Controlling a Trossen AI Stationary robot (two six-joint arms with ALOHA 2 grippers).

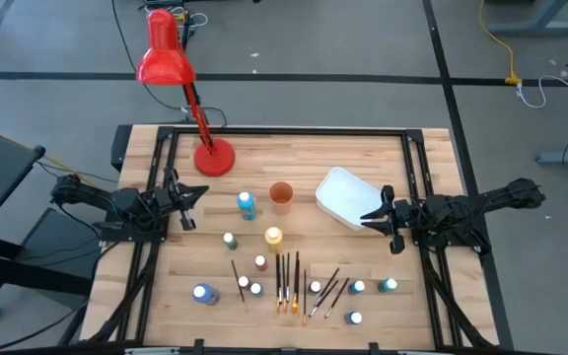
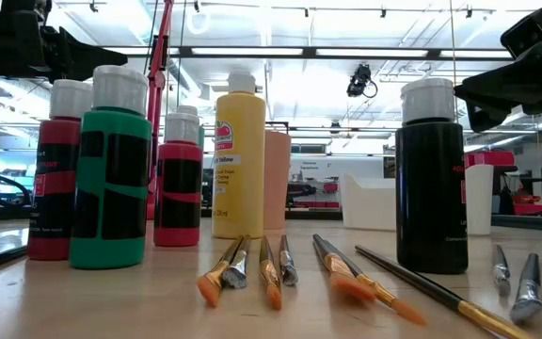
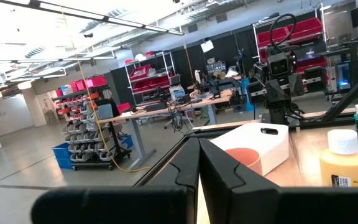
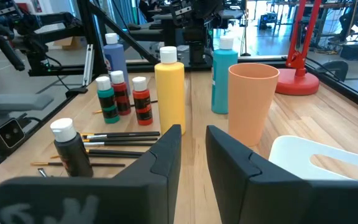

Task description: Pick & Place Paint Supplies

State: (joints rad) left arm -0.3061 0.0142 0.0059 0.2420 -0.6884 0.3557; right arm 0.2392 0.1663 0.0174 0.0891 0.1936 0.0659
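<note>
The paint bottles [image 1: 272, 237] are standing scattered over the middle and near half of the wooden table [image 1: 432, 158], the yellow one near the centre, a teal-blue one [image 1: 247, 204] just beyond it, and smaller white-capped ones spreading toward the near edge. The paintbrushes [image 1: 288, 281] are lying flat among them in a loose row, orange-yellow ends pointing toward the near edge, with a second small cluster [image 1: 329, 289] lying slanted to their right.

An orange cup [image 1: 281, 194] is standing just beyond the yellow bottle, and a white tub [image 1: 348, 197] is sitting to its right, close beside it. A red desk lamp [image 1: 214, 158] is rising from the far left part of the table.

The right gripper [image 1: 371, 217] is hovering at the tub's near corner, fingers a little apart and holding nothing. The left gripper [image 1: 197, 195] is hanging at the table's left side, well apart from the bottles, fingers closed and empty.
</note>
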